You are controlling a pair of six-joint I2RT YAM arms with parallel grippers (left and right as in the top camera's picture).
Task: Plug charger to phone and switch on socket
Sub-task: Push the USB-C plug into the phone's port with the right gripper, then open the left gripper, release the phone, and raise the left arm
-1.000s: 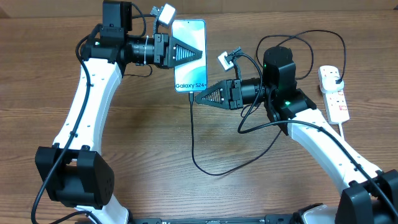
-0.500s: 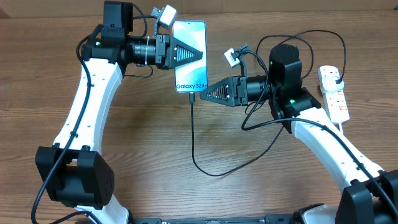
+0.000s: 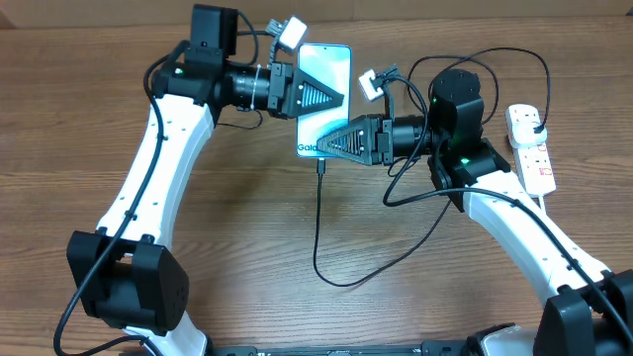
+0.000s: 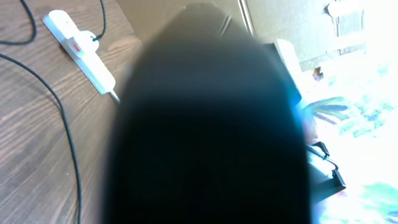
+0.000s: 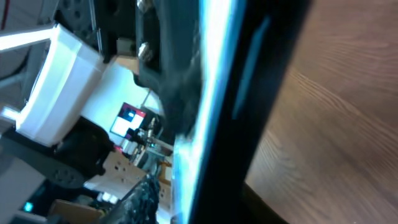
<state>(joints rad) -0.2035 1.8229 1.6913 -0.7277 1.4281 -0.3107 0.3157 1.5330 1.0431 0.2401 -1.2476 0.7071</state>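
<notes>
The phone (image 3: 328,61), its light-blue screen up, is held above the table in my left gripper (image 3: 341,99), which is shut on its middle. In the left wrist view it is a dark blur (image 4: 205,124) that fills the middle of the frame. My right gripper (image 3: 320,150) is at the phone's lower end. In the right wrist view the phone's bright edge (image 5: 211,93) runs between its fingers, with a gap on the screen side. The charger cable (image 3: 318,227) hangs from the phone's lower end, loops over the table and runs to its plug head (image 3: 535,123) in the white socket (image 3: 532,156).
The wooden table (image 3: 237,257) lies under both arms. The socket (image 4: 81,50) lies at the far right edge with its thick white cord trailing toward the front. The charger cable arcs behind the right arm. The room's clutter shows blurred in both wrist views.
My left gripper carried the phone to the right and slightly down. My right gripper opened, and the phone's lower end now lies between its fingers. The cable followed the phone.
</notes>
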